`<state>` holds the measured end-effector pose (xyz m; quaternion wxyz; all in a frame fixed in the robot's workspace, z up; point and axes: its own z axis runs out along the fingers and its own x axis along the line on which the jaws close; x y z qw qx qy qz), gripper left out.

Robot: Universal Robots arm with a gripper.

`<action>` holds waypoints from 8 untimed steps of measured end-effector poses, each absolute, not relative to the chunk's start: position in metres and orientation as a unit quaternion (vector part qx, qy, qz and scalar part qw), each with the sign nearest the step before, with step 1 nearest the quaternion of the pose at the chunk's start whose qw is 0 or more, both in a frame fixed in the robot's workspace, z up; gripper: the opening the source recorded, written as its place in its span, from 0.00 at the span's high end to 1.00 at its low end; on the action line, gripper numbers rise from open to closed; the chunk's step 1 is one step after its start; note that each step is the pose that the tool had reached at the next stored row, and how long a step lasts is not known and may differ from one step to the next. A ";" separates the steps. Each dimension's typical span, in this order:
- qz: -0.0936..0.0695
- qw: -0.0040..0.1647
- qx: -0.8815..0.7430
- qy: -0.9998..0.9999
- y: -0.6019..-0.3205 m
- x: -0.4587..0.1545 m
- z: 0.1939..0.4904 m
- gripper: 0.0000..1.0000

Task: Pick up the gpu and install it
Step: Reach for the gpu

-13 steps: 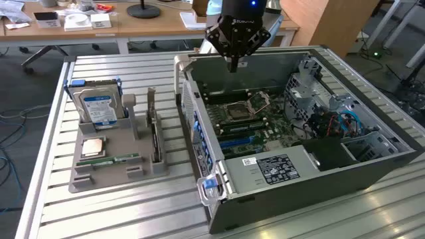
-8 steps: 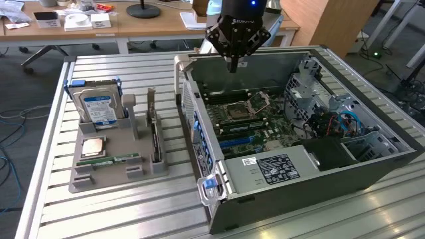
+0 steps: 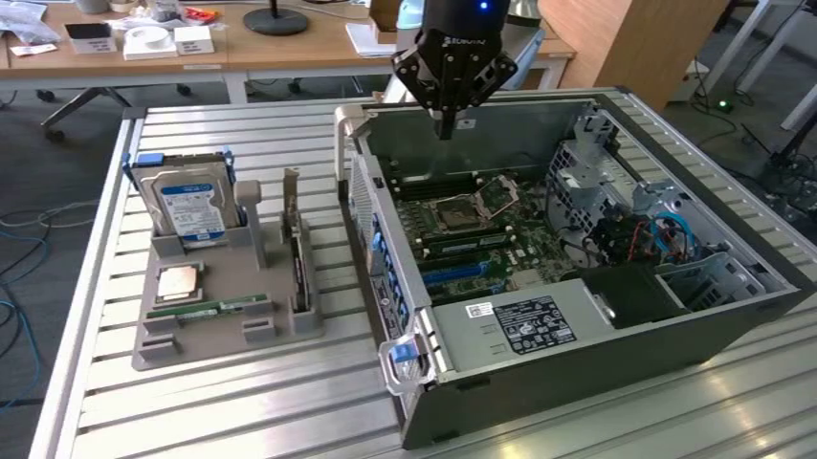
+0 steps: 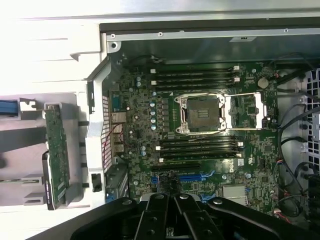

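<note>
The gpu (image 3: 298, 256) stands on edge in a slot of the grey holder (image 3: 191, 344) at the exterior view's left, its pale bracket pointing up. In the wrist view the gpu (image 4: 56, 159) is a narrow board beside the case's outer wall. My gripper (image 3: 446, 126) hangs over the inside of the open computer case (image 3: 600, 335), well away from the gpu. Its fingers are shut with nothing between them. The black fingers (image 4: 186, 210) sit over the motherboard (image 4: 145, 130), near the blue expansion slots (image 4: 192, 177).
The holder also carries a silver hard drive in a blue frame (image 3: 190, 204), a processor chip (image 3: 176, 281) and a green memory stick (image 3: 207, 309). The motherboard's processor socket (image 4: 202, 112) is open. Cables and a drive cage (image 3: 638, 229) fill the case's right end. Desks stand behind the slatted table.
</note>
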<state>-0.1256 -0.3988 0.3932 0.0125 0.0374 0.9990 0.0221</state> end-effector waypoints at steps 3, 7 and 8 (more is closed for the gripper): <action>0.022 0.012 0.037 0.999 -0.399 -0.128 0.393 0.89; 0.022 0.013 0.037 0.999 -0.399 -0.131 0.393 0.89; 0.022 0.012 0.037 0.999 -0.399 -0.132 0.393 0.89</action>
